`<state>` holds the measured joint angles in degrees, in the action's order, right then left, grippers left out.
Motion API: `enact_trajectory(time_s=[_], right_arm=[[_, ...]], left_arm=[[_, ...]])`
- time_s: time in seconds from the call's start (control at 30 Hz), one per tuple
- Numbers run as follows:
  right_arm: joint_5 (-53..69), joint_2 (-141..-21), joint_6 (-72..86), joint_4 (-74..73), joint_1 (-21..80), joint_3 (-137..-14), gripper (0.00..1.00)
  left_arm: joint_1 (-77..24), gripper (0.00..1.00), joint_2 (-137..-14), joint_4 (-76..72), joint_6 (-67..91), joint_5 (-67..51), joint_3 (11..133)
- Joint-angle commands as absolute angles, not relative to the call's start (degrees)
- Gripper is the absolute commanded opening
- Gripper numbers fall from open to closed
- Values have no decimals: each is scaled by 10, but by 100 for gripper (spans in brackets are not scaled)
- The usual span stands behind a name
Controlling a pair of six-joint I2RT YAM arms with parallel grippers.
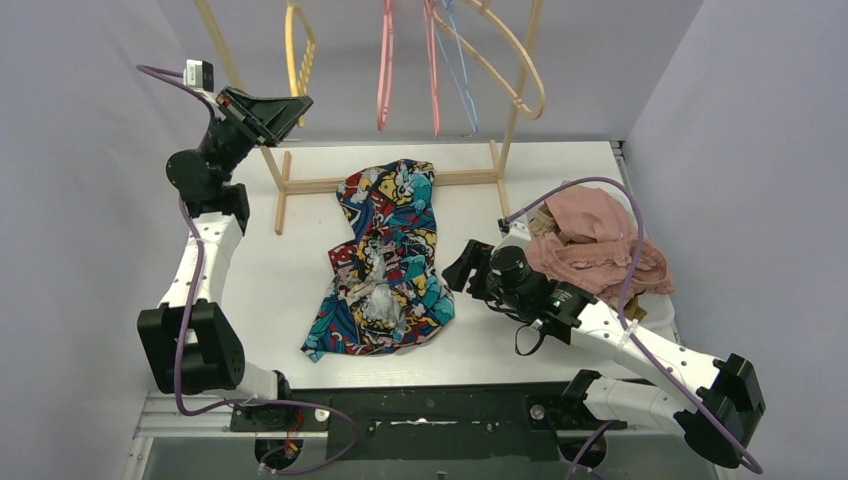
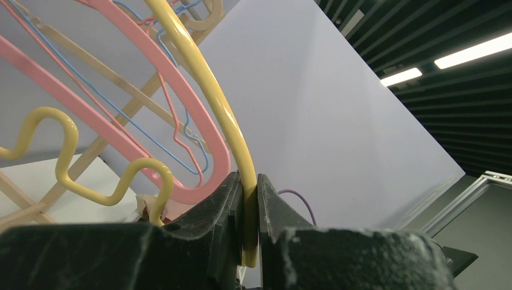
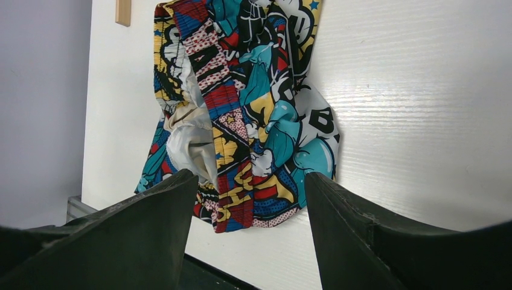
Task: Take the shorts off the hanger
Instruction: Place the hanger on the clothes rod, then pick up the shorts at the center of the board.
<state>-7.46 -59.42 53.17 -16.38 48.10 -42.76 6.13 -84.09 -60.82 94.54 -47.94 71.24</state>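
Observation:
The comic-print shorts [image 1: 385, 260] lie crumpled flat in the middle of the table, off any hanger; the right wrist view shows them [image 3: 247, 109] just ahead of the jaws. My right gripper [image 1: 465, 268] hovers low by their right edge, open, with nothing between its fingers [image 3: 250, 181]. Up at the rack, my left gripper [image 1: 290, 108] is shut on the rim of the bare yellow hanger [image 1: 298, 45], the yellow bar [image 2: 205, 90] pinched between the jaws [image 2: 250, 202]. Dusty pink shorts [image 1: 600, 245] lie heaped at the right.
A wooden rack [image 1: 400, 182] stands at the back of the table with bare pink [image 1: 385, 60], blue [image 1: 462, 80] and beige [image 1: 515, 70] hangers. Tan cloth [image 1: 545, 222] peeks from the right-hand heap. Grey walls close in on both sides.

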Motion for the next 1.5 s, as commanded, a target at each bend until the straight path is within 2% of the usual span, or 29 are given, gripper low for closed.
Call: enact_trajectory(time_s=[0.0, 0.03, 0.13, 0.23, 0.33, 0.4, 0.53, 0.67, 0.97, 1.2, 1.37, 1.47], right_arm=[[-82, -580, 528, -142, 484, -442, 66], [-82, -581, 528, -140, 484, -442, 66], [-78, -584, 528, -136, 484, -443, 67], [-65, -586, 521, -130, 484, -447, 69], [-48, -596, 505, -121, 485, -455, 72], [-44, -611, 492, -119, 489, -465, 74], [-84, -668, 470, -132, 516, -505, 88], [-130, -751, 459, -140, 541, -553, 95], [-243, -867, 472, -115, 617, -625, 99], [-236, -880, 455, -67, 624, -616, 100], [-250, -886, 477, -51, 623, -605, 100], [-269, -914, 497, -91, 624, -650, 100]], left_arm=[[66, 2, -820, -640, 959, -484, 757], [67, 3, -816, -627, 949, -487, 755], [67, 16, -803, -620, 937, -489, 712], [67, 38, -790, -654, 949, -486, 649], [67, 55, -776, -659, 942, -493, 607], [67, 60, -762, -643, 920, -509, 590], [69, 72, -724, -564, 842, -549, 555], [73, 76, -698, -453, 749, -563, 560], [80, 78, -716, -388, 713, -579, 678], [92, 78, -709, -224, 592, -558, 750], [105, 78, -660, -110, 515, -521, 729], [106, 79, -610, -6, 425, -474, 713]])
